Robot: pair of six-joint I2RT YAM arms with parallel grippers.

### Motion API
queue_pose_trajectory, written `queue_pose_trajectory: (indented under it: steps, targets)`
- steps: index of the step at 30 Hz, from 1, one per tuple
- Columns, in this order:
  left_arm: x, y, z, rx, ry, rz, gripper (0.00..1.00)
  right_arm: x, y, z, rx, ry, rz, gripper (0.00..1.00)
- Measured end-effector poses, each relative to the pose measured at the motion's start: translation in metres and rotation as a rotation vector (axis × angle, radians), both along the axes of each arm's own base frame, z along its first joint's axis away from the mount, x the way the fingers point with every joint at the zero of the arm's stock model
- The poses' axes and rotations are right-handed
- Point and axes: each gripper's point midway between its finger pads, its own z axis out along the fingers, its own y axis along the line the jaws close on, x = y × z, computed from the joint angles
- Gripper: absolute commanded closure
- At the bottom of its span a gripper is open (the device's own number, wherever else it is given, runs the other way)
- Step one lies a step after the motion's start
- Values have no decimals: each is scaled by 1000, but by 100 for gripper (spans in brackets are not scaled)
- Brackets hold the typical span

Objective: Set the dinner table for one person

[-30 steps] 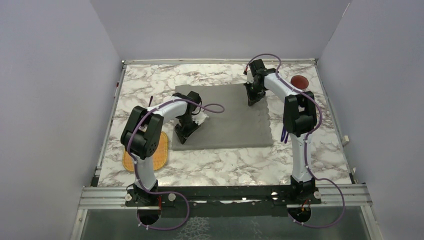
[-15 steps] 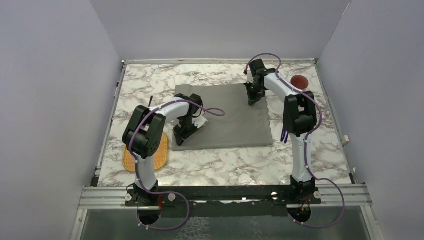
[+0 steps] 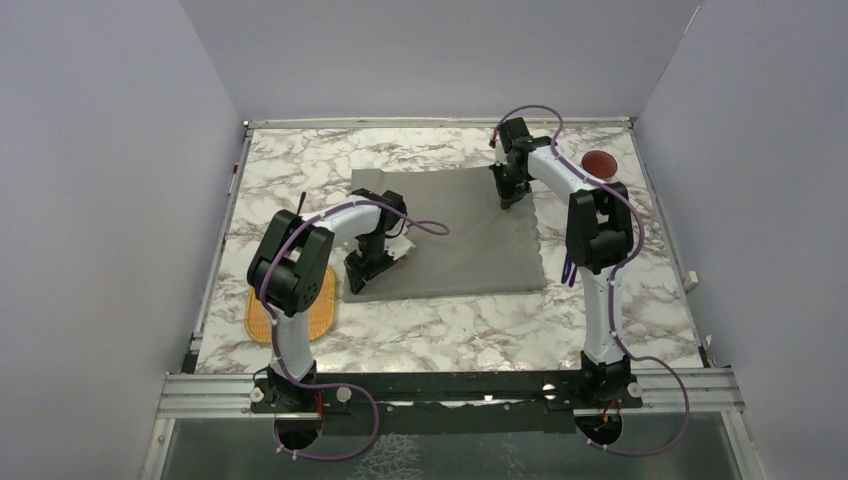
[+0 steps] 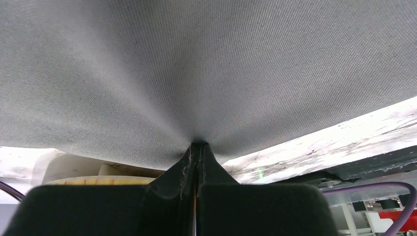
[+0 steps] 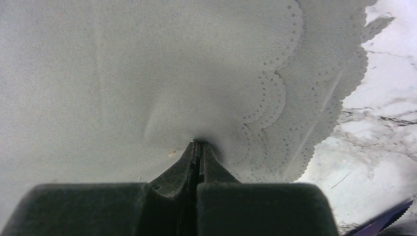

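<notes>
On the dinner table (image 3: 300, 165), the left gripper (image 3: 356, 283) is pressing on the placemat (image 3: 460, 245) at its near-left corner, the right gripper (image 3: 507, 200) at its far-right edge.

The surface (image 3: 450, 330) looks like smooth veined marble, white and grey, with bare metal edging (image 3: 440, 123). The placemat (image 3: 470, 240) is matt grey cloth, finely woven, its scalloped border pricked with small holes. The left gripper (image 4: 196, 147) and right gripper (image 5: 196, 145) are matt black plastic.
</notes>
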Motion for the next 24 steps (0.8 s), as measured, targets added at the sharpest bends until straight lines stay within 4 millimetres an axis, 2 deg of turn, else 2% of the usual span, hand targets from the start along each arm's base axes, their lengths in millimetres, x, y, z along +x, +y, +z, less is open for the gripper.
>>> queue_pose_trajectory:
  steps: [6, 13, 16, 21, 24]
  targets:
    - [-2, 2, 0, 19, 7, -9, 100, 7, -6, 1, -37, -30, -17, 99]
    - [-3, 3, 0, 32, 17, -16, 100, 5, -4, 4, -6, -44, 2, 99]
    - [-8, 7, -1, 54, 42, -17, 100, 0, -2, 6, 35, -37, 29, 99]
    - [-31, 23, 0, 130, 146, -25, 100, 1, 3, 13, 96, -36, 52, 99]
    - [-33, 25, 0, 139, 163, -25, 100, 4, 7, 21, 133, -41, 61, 99]
